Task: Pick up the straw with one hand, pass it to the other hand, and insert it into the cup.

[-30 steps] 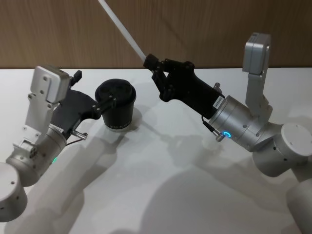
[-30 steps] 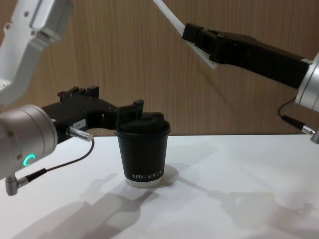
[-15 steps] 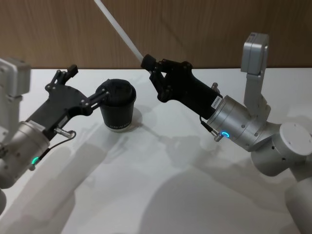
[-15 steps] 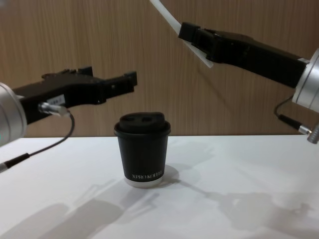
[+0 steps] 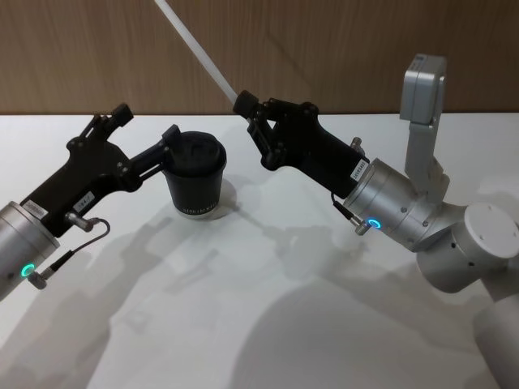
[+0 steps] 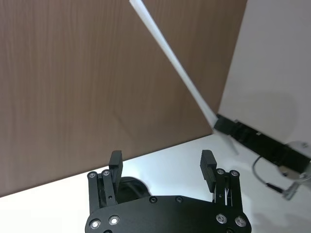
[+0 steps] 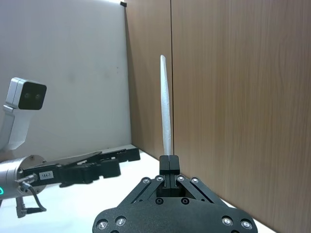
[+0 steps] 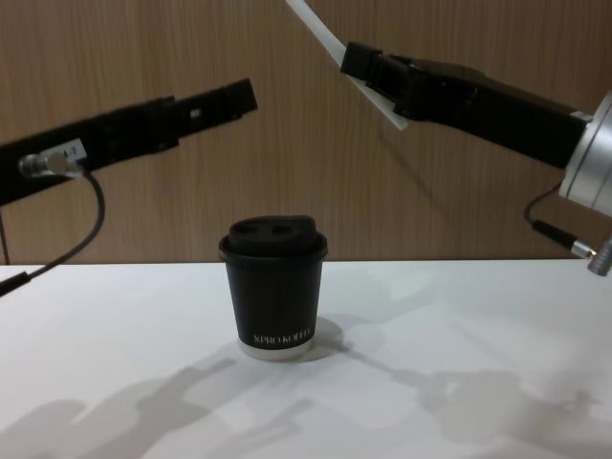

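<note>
The white straw (image 5: 199,49) points up and back, away from the table, with my right gripper (image 5: 243,104) shut on its lower end. In the chest view the straw (image 8: 316,27) runs through that gripper (image 8: 356,59), a short end sticking out below. The black lidded cup (image 8: 274,287) stands upright on the table, also seen from the head as the cup (image 5: 195,178). My left gripper (image 8: 244,96) hovers open above and left of the cup, empty. Its wrist view shows the left gripper (image 6: 162,162) with fingers apart, and the straw (image 6: 175,68) beyond them.
A white table (image 5: 268,324) stretches toward me, with a brown wood wall (image 8: 143,48) behind it. In the right wrist view the straw (image 7: 166,107) stands up from the right gripper (image 7: 167,162), and the left arm (image 7: 73,172) reaches in from the side.
My left gripper has moved away from the cup's side and lifted up above the lid, toward the straw. The right gripper and straw have hardly moved.
</note>
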